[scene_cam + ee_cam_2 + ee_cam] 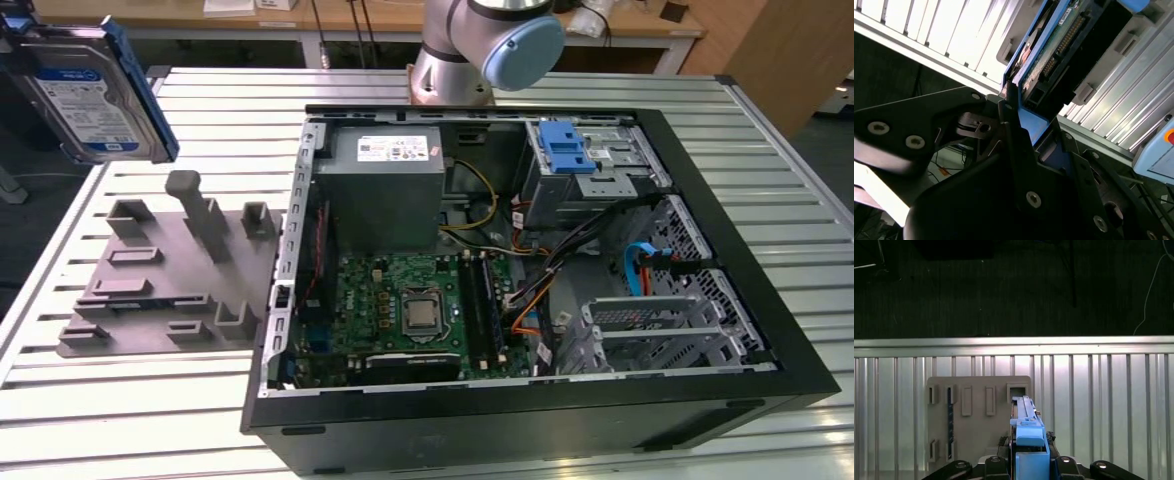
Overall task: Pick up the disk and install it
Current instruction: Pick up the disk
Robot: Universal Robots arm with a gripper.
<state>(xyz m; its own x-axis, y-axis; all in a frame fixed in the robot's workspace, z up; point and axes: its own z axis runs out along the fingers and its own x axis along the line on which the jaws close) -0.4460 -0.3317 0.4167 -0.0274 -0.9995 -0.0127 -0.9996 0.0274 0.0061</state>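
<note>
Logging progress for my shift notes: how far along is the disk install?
Pickup looks done: the disk is clear of the grey holder and raised above the table. In hand: the gripper is shut on its blue rail. Left: it is not yet in the open computer case.

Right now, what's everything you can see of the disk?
The disk is a flat silver metal drive with a white-and-blue label and blue plastic side rails. It is held clear of the slatted table, standing on edge at the exterior view's upper left, near the grey fixture and outside the open computer case. The second wrist view shows its green circuit board and connector. The gripper clamps one end.
</note>
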